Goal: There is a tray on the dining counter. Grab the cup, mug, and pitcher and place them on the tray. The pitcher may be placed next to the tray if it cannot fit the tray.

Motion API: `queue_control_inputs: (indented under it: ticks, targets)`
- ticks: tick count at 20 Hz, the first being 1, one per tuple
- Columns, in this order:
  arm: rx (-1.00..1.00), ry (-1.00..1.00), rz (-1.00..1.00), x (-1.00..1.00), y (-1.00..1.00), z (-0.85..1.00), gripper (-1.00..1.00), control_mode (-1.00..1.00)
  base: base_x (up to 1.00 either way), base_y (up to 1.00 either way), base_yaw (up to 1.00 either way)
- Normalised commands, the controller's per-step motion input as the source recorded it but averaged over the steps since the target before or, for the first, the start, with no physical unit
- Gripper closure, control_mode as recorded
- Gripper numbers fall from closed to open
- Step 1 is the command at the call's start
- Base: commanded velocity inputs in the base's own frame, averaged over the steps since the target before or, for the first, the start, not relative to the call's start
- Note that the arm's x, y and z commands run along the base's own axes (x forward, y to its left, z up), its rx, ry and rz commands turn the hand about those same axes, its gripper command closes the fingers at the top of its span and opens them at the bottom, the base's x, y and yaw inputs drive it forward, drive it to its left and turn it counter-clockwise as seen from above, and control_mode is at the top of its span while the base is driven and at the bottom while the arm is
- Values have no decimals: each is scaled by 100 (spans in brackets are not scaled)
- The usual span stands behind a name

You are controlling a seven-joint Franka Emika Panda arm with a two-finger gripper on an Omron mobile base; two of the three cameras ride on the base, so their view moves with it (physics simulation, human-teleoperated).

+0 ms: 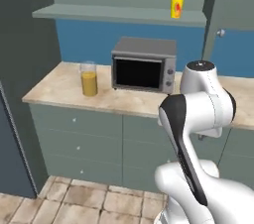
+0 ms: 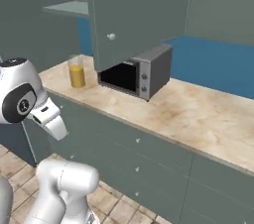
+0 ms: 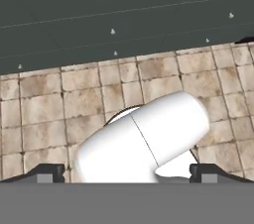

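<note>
- Pitcher first, in the left base view: we see the tall clear glass pitcher (image 1: 89, 79), orange-yellow in its lower half, standing upright on the narrow marbled table (image 1: 59, 86) with the blue backsplash, well to the left of the grey boxy microwave (image 1: 144, 64). The small bright yellow cup (image 1: 177, 7) with a red-orange mark stands on the high grey-green shelf (image 1: 119, 14) above the microwave.
- Risk as we judge it here: the cup sits high and near the shelf's front edge, so a reach from below could nudge it off; the pitcher is tall and smooth, so a low or off-centre grip could tip it.
- Right base view: we see the same pitcher (image 2: 76, 72) near the table's (image 2: 198, 114) left end, apart from the microwave (image 2: 141, 72). A grey-green cabinet door (image 2: 139, 15) hangs over the microwave and could block a swing of the arm.
- Hand view: the claw (image 3: 127, 172) points down at the brown tiled floor (image 3: 49, 99), its two dark tips spread fully apart with nothing between them.
</note>
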Motion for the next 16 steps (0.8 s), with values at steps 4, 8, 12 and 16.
queue_control_inputs:
  ticks: [4, 8, 12, 16]
  targets:
    - [0, 0, 0, 0, 0, 0, -100, 100, 62, 11, -39]
    - [0, 0, 0, 0, 0, 0, -100, 100, 50, 28, -37]
    - [0, 0, 0, 0, 0, 0, -100, 100, 15, 73, -29]
    - [0, 0, 0, 0, 0, 0, -100, 100, 27, 68, -24]
